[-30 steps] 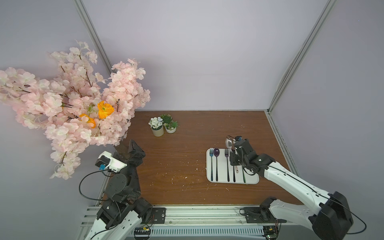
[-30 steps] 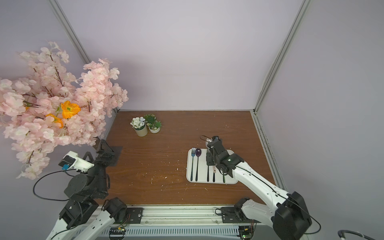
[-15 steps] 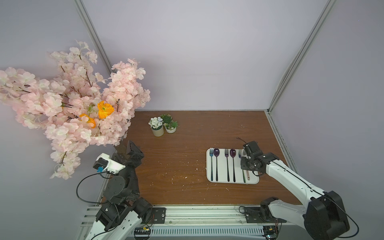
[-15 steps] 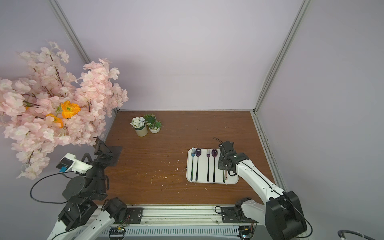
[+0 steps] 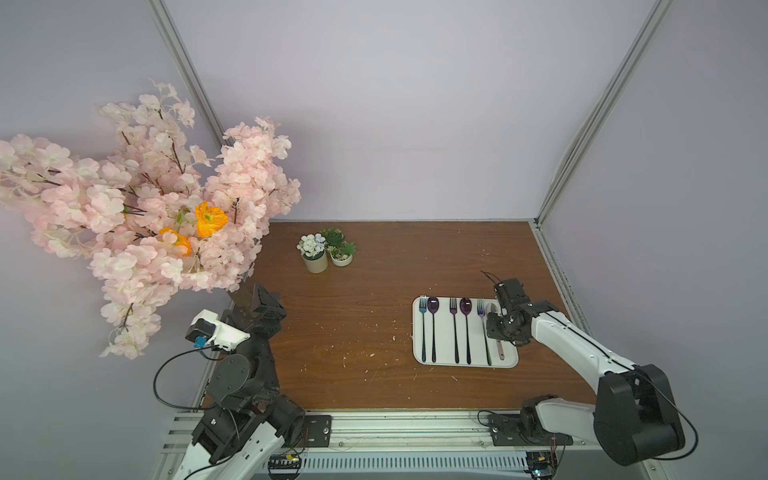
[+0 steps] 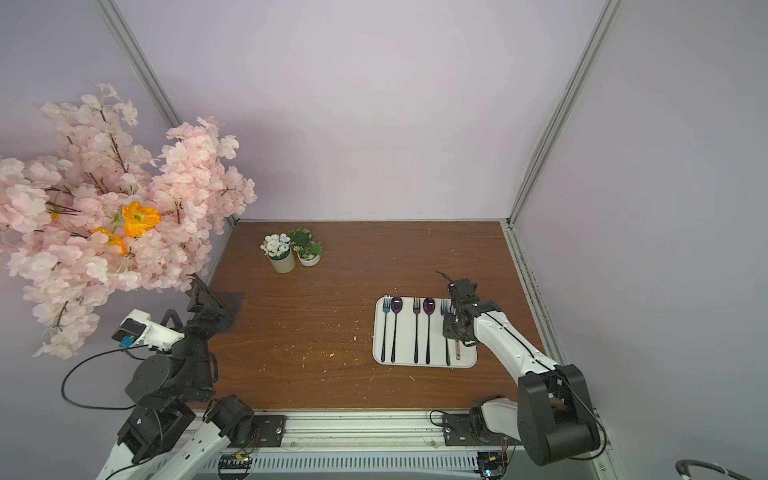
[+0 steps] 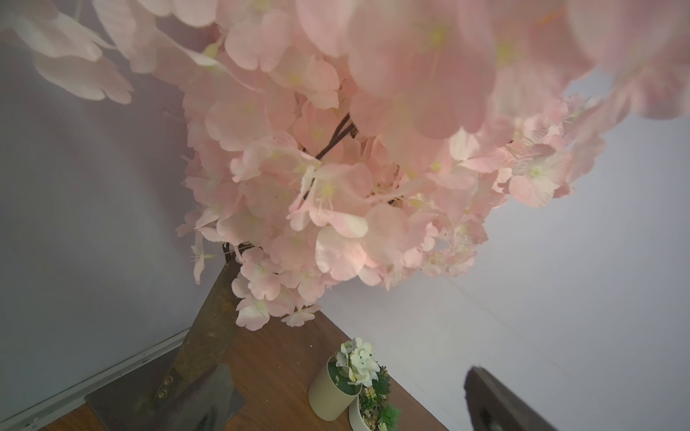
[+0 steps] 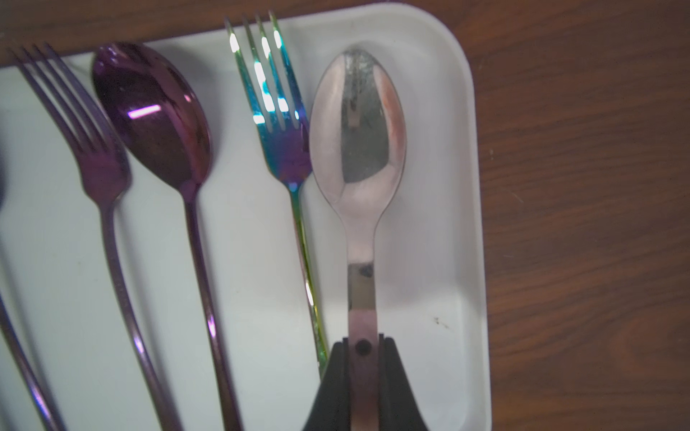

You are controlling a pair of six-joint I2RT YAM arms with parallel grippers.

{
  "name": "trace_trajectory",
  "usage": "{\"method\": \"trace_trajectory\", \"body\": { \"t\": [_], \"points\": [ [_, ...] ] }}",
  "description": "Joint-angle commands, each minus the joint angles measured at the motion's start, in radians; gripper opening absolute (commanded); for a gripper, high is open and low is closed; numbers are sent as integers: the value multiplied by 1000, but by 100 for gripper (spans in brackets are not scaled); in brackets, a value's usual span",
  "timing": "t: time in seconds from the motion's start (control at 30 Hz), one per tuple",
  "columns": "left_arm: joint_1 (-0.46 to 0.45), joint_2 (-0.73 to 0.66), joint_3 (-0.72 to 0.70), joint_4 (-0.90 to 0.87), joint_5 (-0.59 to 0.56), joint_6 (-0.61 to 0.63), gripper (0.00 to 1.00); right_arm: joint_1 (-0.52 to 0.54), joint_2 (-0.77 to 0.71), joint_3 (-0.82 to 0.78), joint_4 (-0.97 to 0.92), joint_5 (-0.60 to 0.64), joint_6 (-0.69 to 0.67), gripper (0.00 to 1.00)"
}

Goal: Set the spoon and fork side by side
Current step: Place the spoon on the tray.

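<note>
Spoon (image 8: 357, 123) now by fork (image 8: 285, 160); wrist cam alone shows end effector (image 8: 361, 352) grip.

Walled in pale lilac panels (image 5: 395, 104) with metal corner posts (image 5: 604, 104), floored by scuffed brown wooden tabletop (image 5: 353, 311), evenly lit.

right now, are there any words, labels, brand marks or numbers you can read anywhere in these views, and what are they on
No text can be read anywhere.
The silver spoon held by the right gripper, the rainbow fork, the white tray and the plant pots show no lettering.
Any markings on the small circuit boards seen in both top views are too small to read.
</note>
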State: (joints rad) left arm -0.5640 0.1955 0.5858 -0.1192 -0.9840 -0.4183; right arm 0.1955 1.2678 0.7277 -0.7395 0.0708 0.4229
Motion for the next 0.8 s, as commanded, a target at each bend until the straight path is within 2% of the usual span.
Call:
{"method": "trace_trajectory", "body": {
  "t": [0.0, 0.33, 0.77],
  "points": [
    [10, 7, -4, 4, -23, 23, 100, -7, 34, 24, 29, -5, -26, 10],
    [10, 3, -9, -5, -30, 18, 100, -31, 90, 26, 43, 26, -33, 12],
    [10, 2, -7, -13, -35, 16, 100, -49, 147, 27, 46, 9, -47, 17]
  ]
}}
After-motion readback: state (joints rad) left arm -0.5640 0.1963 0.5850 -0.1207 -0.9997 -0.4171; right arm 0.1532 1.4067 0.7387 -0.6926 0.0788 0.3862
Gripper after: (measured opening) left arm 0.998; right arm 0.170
